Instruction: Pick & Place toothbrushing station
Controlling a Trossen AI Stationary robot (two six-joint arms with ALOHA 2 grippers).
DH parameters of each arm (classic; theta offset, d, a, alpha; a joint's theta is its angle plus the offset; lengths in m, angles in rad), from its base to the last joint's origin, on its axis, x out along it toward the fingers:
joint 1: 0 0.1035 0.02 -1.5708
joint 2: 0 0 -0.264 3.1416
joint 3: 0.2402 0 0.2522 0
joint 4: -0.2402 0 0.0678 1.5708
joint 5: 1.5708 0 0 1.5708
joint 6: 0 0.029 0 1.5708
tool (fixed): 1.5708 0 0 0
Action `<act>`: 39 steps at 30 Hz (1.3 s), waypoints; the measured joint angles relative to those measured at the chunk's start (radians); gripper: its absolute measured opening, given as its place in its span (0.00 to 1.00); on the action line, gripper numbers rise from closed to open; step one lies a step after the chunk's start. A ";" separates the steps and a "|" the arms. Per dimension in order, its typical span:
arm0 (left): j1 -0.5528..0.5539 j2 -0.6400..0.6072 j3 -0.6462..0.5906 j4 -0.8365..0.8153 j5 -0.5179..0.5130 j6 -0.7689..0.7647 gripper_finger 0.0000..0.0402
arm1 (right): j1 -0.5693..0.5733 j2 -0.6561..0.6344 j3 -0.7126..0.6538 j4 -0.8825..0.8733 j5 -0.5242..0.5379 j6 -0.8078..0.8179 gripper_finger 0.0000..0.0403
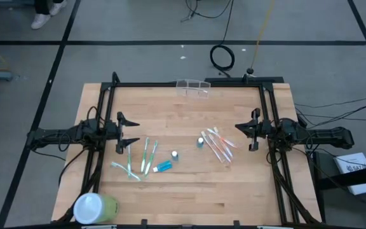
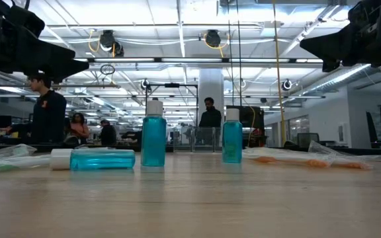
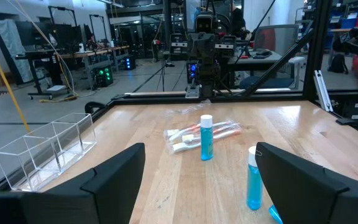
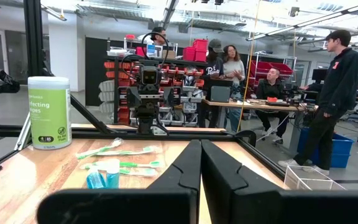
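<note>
- Waiting at the far edge of the wooden surface, the toothbrushing station sits upright, near the middle of that edge, right against the dark frame rail.
- Left tool hovers above the left side with its fingers spread wide; the left wrist view shows a broad gap between them and nothing held.
- Right tool hovers over the right side, fingers pressed together, empty; the right wrist view shows them meeting along a thin seam.
- Station reads as clear thin plastic with low see-through walls and inner dividers, so my call is light, rigid, slick and a bit brittle: easy to lift, easy to skid or crack if squeezed hard.
- Best hold, I'd judge, is one finger inside and one outside a single wall or divider, pinching gently near the top rim; straddling the whole body looks too wide and slippery.
- Clutter sits nearer the middle: green toothbrushes and a lying blue tube toward the left, small blue bottles standing, orange-wrapped brushes toward the right, a green wipes canister at the near-left corner.
- Room for travel looks good: bare wood lies between those items and the station, and either arm has a clear line to it.
- Tight spot is the rail behind the station, leaving little slack for a finger on that far wall.
</note>
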 joint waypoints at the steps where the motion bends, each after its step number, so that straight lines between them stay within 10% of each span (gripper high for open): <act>1: 0.000 0.000 0.000 0.000 0.000 0.000 0.77 | 0.000 0.000 0.000 0.000 0.000 0.000 0.01; 39: 0.000 0.000 0.000 0.000 0.000 0.000 0.77 | 0.001 0.006 0.000 0.017 0.000 0.270 0.03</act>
